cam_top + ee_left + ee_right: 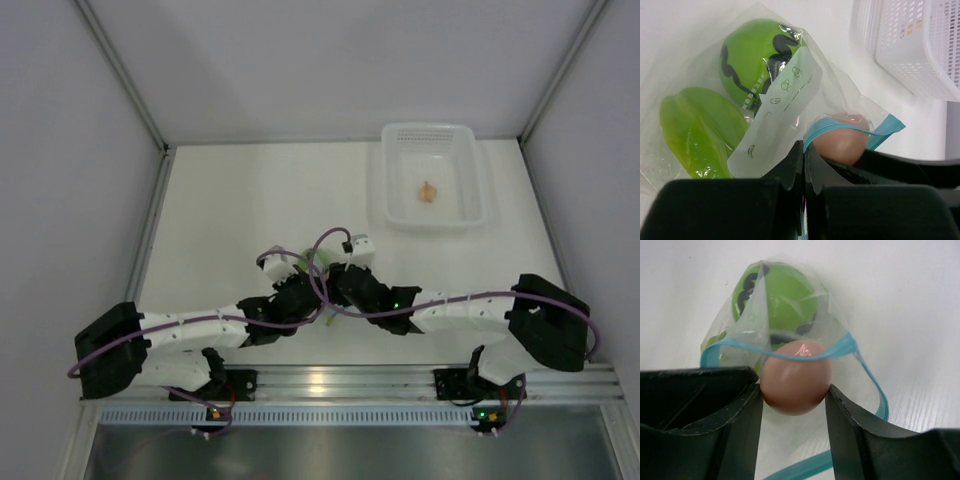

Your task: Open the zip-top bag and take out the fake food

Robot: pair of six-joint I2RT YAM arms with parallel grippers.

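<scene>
white table (pixel 250 200): your left gripper (pixel 804 160) pinches the zip-top bag (pixel 790 100), green ball (pixel 747 60) inside; right gripper (pixel 795 390) clamps a peach piece (pixel 796 375); basket (pixel 472 190) holds an orange bit (pixel 427 191).

bag (pixel 790 95) on table (pixel 230 200) centre | ball (pixel 752 60) and oval (pixel 700 130) inside, side by side | piece (pixel 796 382) at bag mouth, between fingers of right gripper (pixel 794 390) | left gripper (pixel 804 160) on bag edge | basket (pixel 475 180) behind, to right, bit (pixel 427 191) in it

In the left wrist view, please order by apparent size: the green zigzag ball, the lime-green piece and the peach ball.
Largest: green zigzag ball and lime-green piece. They look about alike, so I do not rank them.
Smallest: peach ball, though its lower part is hidden.
</scene>
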